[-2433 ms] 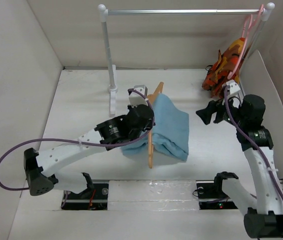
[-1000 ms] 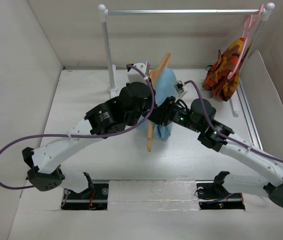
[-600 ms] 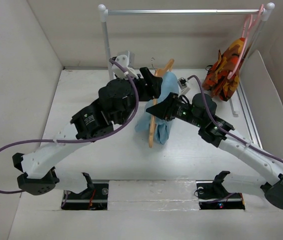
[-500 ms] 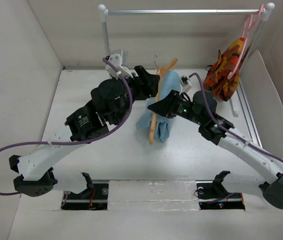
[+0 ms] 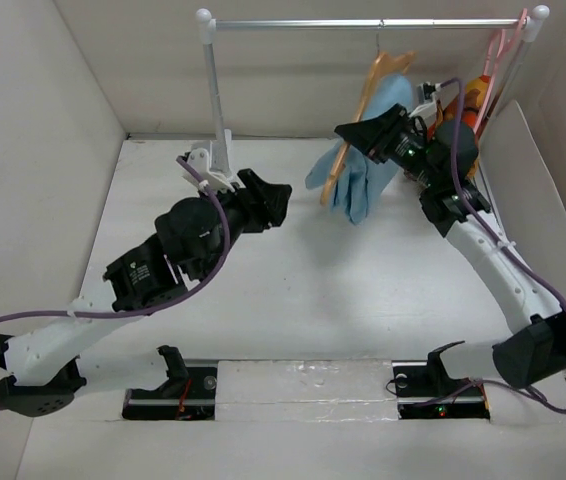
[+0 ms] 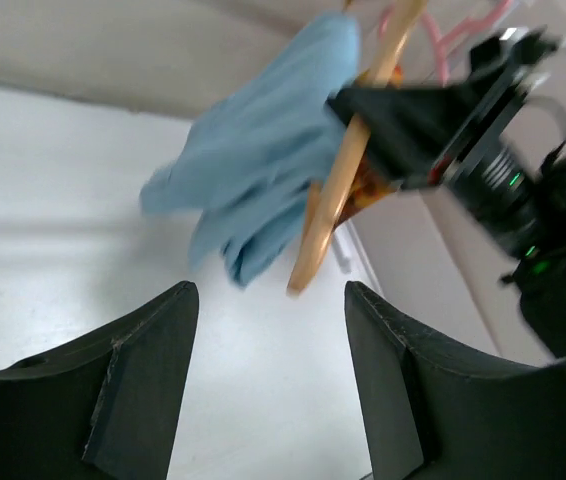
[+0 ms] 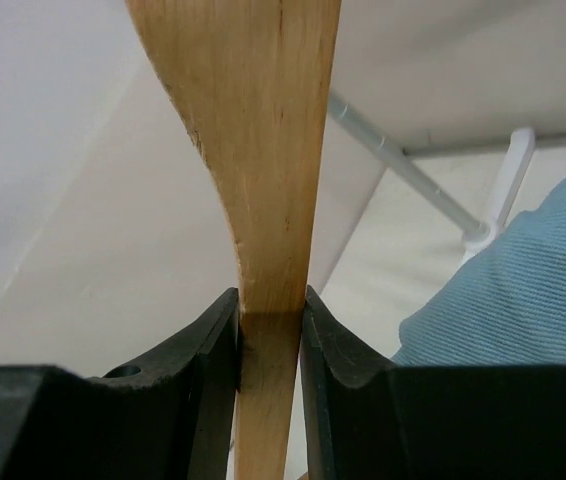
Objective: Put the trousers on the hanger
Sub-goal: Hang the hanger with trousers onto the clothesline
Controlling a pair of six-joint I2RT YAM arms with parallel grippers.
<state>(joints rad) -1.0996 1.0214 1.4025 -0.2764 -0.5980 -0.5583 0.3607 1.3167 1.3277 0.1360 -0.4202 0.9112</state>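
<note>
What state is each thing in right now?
Tan wooden hanger, clamped by the right gripper, raised near the metal rail.
Light blue cloth trousers, draped over the hanger, clear of the white table.
Right gripper, jaws shut on the hanger.
Left gripper, jaws open, empty.
Orange patterned garment, hanging on pink plastic hanger.
</note>
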